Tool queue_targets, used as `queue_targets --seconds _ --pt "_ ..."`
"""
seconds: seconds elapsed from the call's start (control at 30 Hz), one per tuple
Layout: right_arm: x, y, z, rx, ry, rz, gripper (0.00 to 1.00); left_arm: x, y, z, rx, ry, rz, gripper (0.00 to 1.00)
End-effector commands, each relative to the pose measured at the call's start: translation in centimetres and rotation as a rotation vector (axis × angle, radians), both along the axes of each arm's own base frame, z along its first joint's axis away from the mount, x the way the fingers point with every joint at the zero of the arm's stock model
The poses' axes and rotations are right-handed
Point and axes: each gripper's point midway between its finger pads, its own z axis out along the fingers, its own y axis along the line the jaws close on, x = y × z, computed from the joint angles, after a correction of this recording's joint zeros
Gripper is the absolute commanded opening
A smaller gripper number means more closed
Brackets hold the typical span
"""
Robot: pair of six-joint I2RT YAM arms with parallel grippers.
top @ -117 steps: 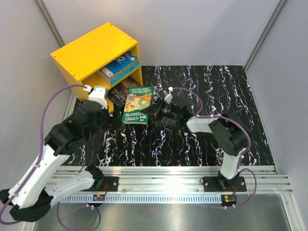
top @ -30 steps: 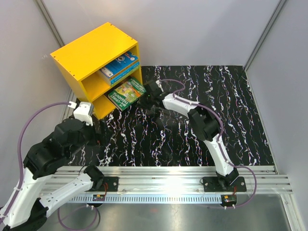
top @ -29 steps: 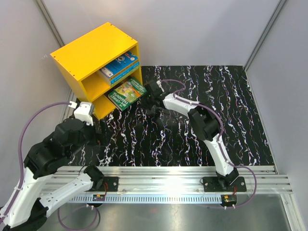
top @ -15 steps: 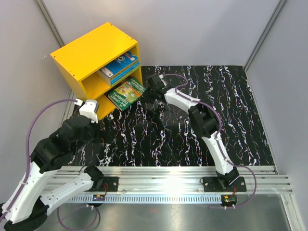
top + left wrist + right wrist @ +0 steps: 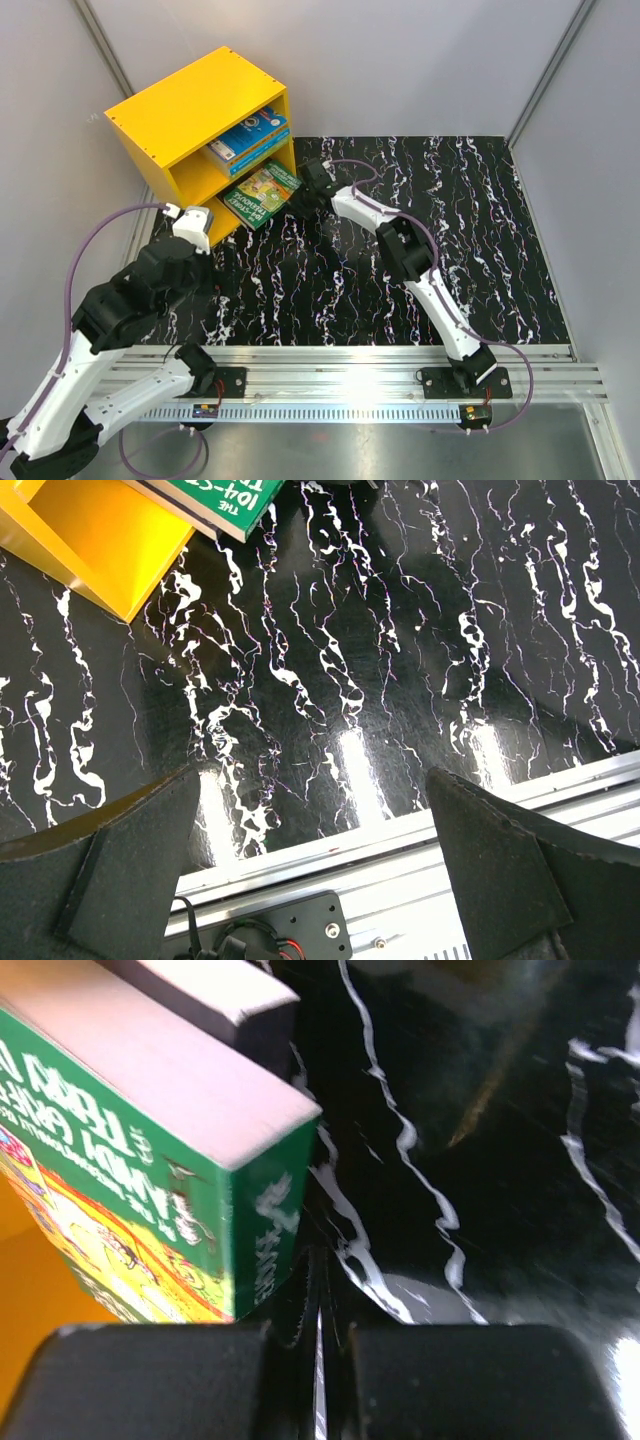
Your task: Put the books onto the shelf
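The yellow shelf stands at the far left with two blue books in its upper compartment. A green book lies partly inside the lower compartment, its near end sticking out over the table. In the right wrist view the green book rests on a dark book. My right gripper is shut and empty, its tips low on the table against the green book's corner. My left gripper hangs open and empty above the table's near left, apart from the books.
The black marbled tabletop spreads right of the shelf. A metal rail runs along the near edge below my left gripper. The shelf's front corner lies just ahead of it. Grey walls close in the sides.
The green book, out on the table a few seconds ago, now sits partly in the lower compartment. My right gripper has slid toward its far corner. The left gripper has barely moved.
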Motion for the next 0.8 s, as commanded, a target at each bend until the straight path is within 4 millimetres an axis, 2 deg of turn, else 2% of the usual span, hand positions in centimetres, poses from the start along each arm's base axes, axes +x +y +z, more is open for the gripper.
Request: queue_targets --seconds 0.0,0.17,0.33,0.37,0.47,0.67,0.73,0.77 --pt "0.7 1.9 0.9 0.055 -0.017 -0.002 0.00 1.0 -0.7 0.5 -0.011 -0.041 -0.012 0.99" --pt "1.5 4.6 1.3 0.086 -0.053 0.009 0.00 1.1 -0.9 0.3 -0.013 -0.039 -0.018 0.99" --pt "2.2 5.2 0.5 0.129 -0.048 -0.033 0.00 1.0 -0.8 0.3 -0.006 -0.041 -0.025 0.99" --pt "2.1 5.1 -0.1 0.127 -0.037 -0.039 0.00 1.1 -0.8 0.3 -0.004 -0.042 -0.026 0.99" --pt "2.0 5.6 -0.2 0.143 -0.033 -0.044 0.00 1.0 -0.6 0.0 0.004 -0.041 -0.024 0.99" --pt "0.2 8.2 0.5 0.178 -0.040 -0.027 0.00 0.9 -0.8 -0.2 -0.003 -0.040 -0.030 0.99" --pt "0.3 8.8 1.0 0.205 -0.047 -0.033 0.00 0.8 -0.8 0.0 -0.009 -0.044 -0.032 0.99" --pt "0.2 9.0 0.5 0.206 -0.040 -0.035 0.00 0.8 -0.7 0.0 -0.009 -0.042 -0.029 0.99"
